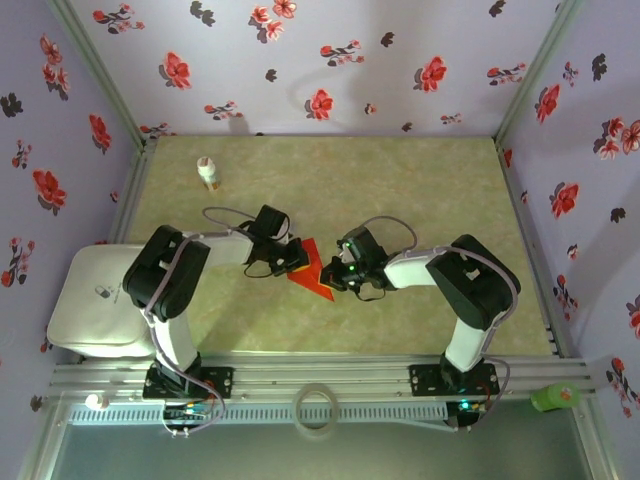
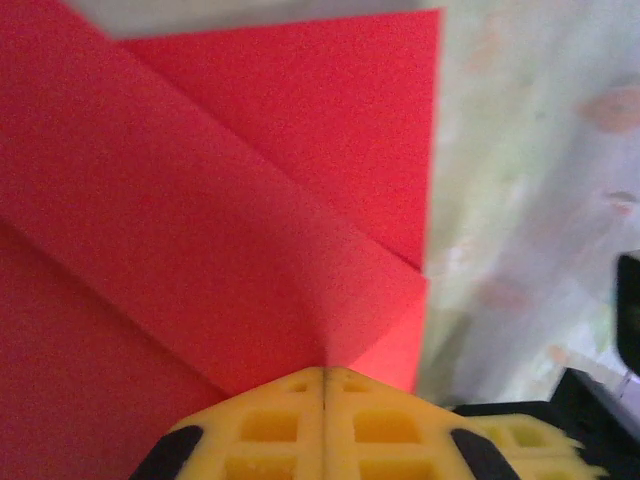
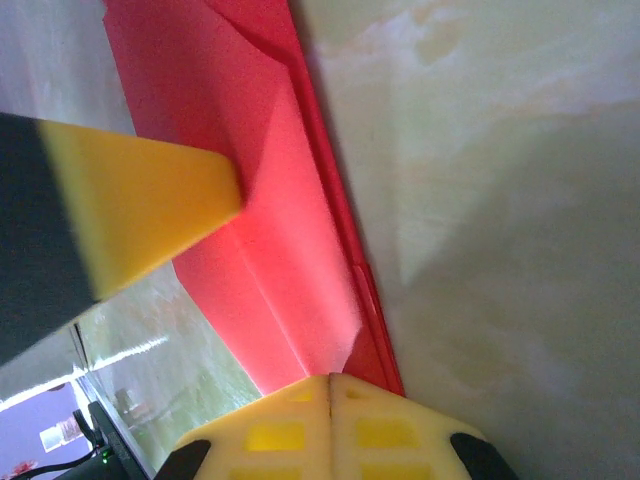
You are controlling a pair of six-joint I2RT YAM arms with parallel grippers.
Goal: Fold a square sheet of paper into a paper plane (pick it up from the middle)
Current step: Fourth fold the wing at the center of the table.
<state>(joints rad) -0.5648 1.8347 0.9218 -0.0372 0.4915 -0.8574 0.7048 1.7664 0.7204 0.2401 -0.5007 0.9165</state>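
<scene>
The red sheet of paper point(image 1: 314, 266), folded and creased into a narrower pointed shape, lies between the two grippers on the middle of the table. My left gripper point(image 1: 298, 258) is shut on its left side. In the left wrist view the yellow pads point(image 2: 325, 378) meet with the folded paper point(image 2: 250, 200) coming out of them. My right gripper point(image 1: 336, 274) is shut on the right side. In the right wrist view the paper point(image 3: 280, 220) runs up from the closed tips point(image 3: 330, 380), and the left gripper's yellow finger point(image 3: 140, 200) touches its far part.
A small white bottle with an orange band point(image 1: 208, 172) stands at the back left. A white pad point(image 1: 95, 300) lies off the table's left edge. A tape ring point(image 1: 318, 408) and a green object point(image 1: 555, 397) sit by the front rail. Flowered walls enclose three sides.
</scene>
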